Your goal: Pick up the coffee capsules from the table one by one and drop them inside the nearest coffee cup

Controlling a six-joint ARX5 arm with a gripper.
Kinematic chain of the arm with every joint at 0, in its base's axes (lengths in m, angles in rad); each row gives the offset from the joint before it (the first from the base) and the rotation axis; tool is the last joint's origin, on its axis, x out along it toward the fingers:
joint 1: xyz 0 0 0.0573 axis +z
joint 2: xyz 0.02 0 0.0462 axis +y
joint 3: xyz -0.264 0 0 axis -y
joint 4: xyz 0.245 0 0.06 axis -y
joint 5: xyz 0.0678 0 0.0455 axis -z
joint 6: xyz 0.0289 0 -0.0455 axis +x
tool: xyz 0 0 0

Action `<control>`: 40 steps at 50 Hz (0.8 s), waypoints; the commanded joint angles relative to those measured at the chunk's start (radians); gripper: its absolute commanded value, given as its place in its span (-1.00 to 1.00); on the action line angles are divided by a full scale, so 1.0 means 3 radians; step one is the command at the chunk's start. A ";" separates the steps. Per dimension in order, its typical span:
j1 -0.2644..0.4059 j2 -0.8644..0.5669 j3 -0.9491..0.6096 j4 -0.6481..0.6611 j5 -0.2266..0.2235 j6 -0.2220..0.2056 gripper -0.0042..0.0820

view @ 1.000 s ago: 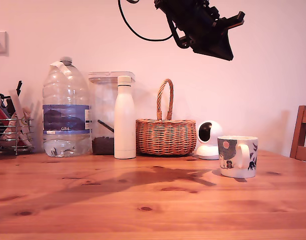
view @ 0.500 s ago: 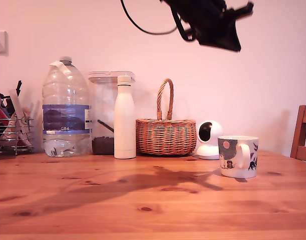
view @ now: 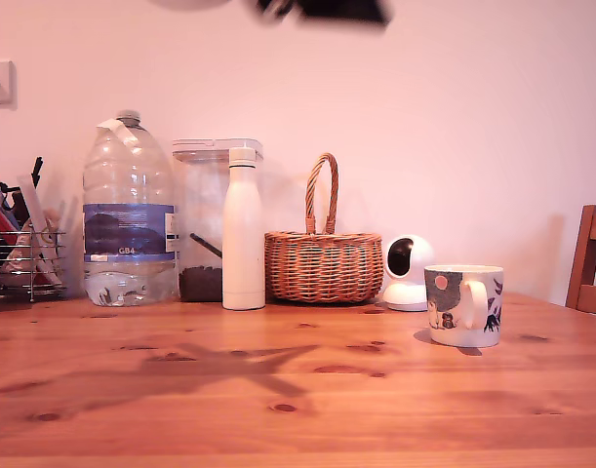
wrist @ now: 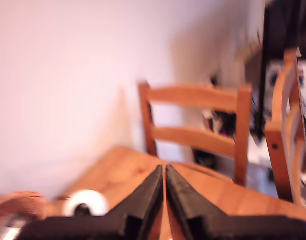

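Claw [wrist: 164, 172] closed and empty, high above table [view: 278, 390]; no capsule visible. Coffee cup [view: 462, 305] stands at exterior view's right. Locate a capsule, open, descend vertically

The table [view: 298, 390] is pine wood with a smooth, faintly sheened finish, visible grain and dark knots. The coffee cup [view: 462, 305] is glossy white ceramic with a printed pattern. The basket [view: 323, 261] is rough woven wicker. The water jug [view: 129, 210] is clear plastic with a paper label. The bottle [view: 243, 232] is matt white. The rack [view: 22, 268] is wire metal. The gripper [wrist: 164, 176] fingers [wrist: 145, 197] are matt black. The chair [wrist: 198, 127] is smooth wood.
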 commanded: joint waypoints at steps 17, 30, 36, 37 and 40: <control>0.0534 -0.0605 -0.1133 0.0370 -0.0032 -0.0192 -0.96; 0.0744 -0.0844 -0.1690 0.0626 -0.0032 -0.0266 -0.96; 0.0844 -0.0966 -0.1943 0.0690 -0.0032 -0.0334 -0.96; 0.0865 -0.0991 -0.1980 0.0693 -0.0031 -0.0336 -0.96; 0.0922 -0.1050 -0.2070 0.0692 -0.0031 -0.0340 -0.96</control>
